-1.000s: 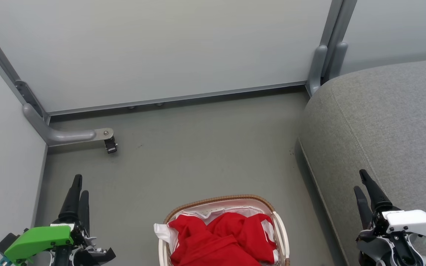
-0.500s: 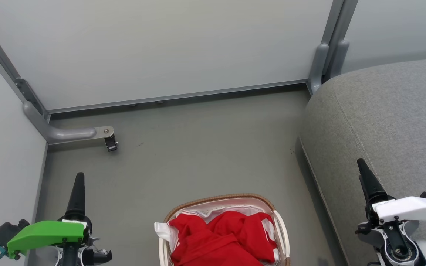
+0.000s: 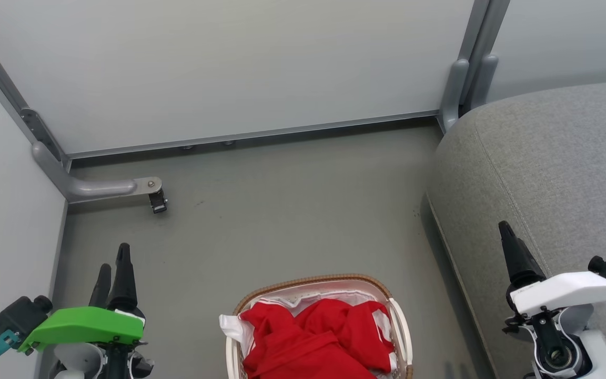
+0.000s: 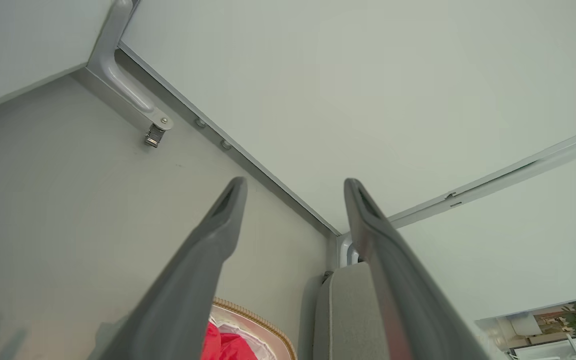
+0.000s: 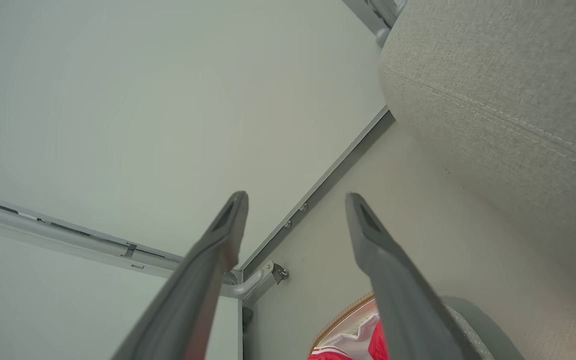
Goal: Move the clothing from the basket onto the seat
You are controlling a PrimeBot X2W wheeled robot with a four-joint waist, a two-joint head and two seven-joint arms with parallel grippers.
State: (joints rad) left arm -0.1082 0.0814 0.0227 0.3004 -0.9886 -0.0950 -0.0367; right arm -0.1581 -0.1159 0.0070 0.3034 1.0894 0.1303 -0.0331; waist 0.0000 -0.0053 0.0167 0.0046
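- Head view: the bright red soft fabric clothing with white striped trim (image 3: 313, 337) lies heaped in the oval cream-white perforated plastic basket with a brown woven rim (image 3: 313, 278) at bottom centre. The pile looks the same as a second ago, and nothing is lifted.
- The white cloth liner (image 3: 303, 296) shows along the far rim and spills over the left side. No number print is visible.
- The basket stands on the dull grey floor (image 3: 282, 210), near the large grey woven-fabric seat (image 3: 545, 158) but apart from it. No red fabric lies on the part of the seat in view.
- Changed: the green-capped left gripper (image 3: 113, 259) has rolled and edged toward the basket. The white-capped right gripper (image 3: 507, 234) has risen along the seat edge and rolled.
- Wrist views show both sets of jaws spread wide and holding nothing.
- Judgement: the arms are only repositioning. No grab has started, so the whole transfer is still to do.
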